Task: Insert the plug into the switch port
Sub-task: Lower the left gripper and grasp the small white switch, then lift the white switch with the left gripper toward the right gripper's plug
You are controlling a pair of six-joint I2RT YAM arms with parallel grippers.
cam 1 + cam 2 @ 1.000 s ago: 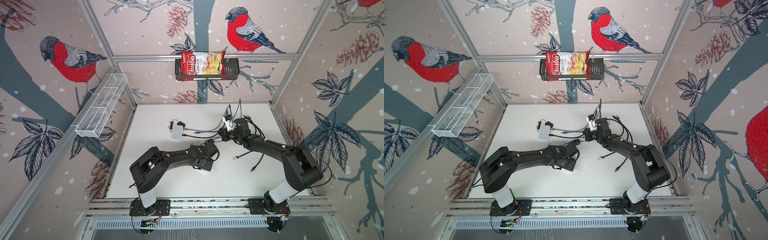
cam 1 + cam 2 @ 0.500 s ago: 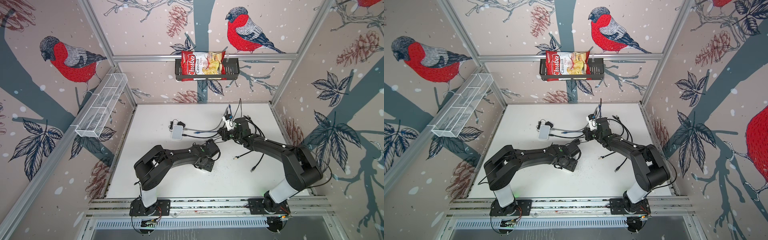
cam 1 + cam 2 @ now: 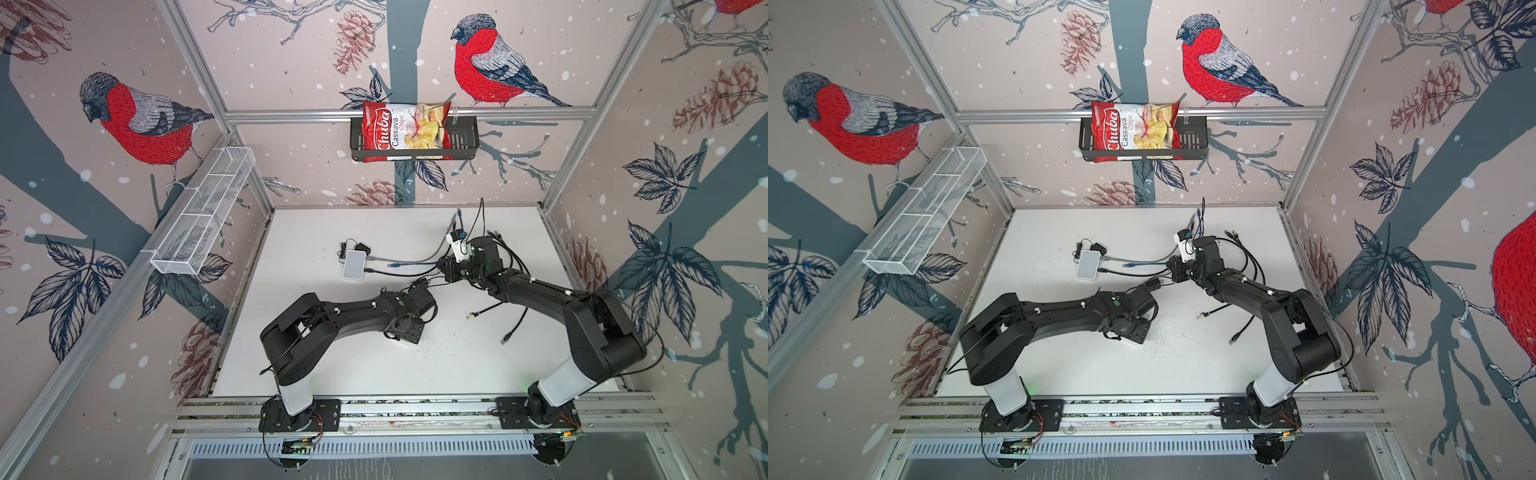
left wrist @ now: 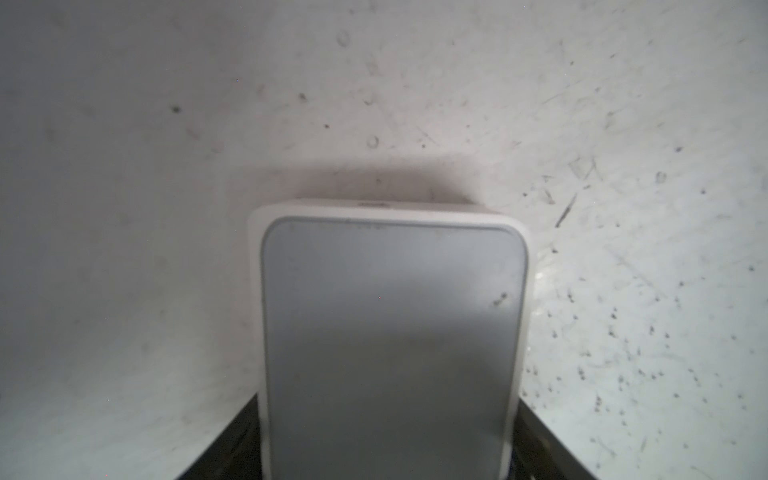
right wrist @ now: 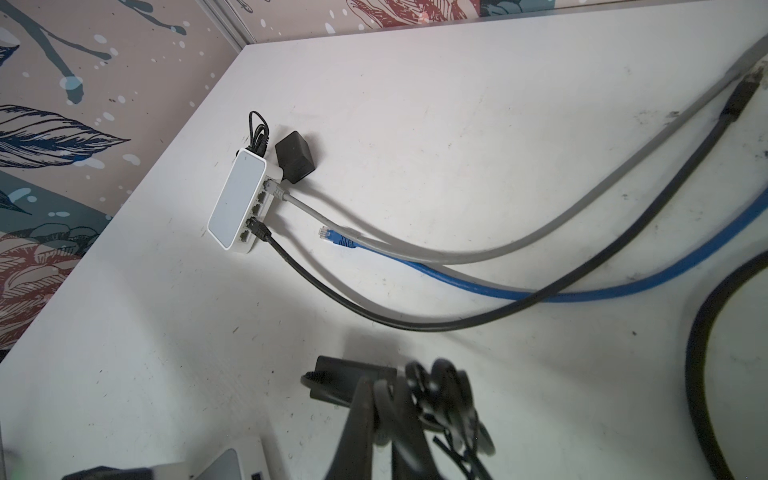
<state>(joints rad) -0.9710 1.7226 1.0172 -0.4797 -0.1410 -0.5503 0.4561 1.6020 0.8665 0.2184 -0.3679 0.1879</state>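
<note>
Right hand (image 5: 384,390), fingers together with a black cable (image 5: 440,386) at their tips, has the switch (image 4: 390,332), clamped in the left hand (image 3: 406,332), near on its left.

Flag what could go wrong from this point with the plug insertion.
The switch sits between the fingers of the left gripper, clamping unclear; a push could slide it. The right gripper, shut on a blurred black cable end, works near the blue cable and grey cable, which might snag.
</note>
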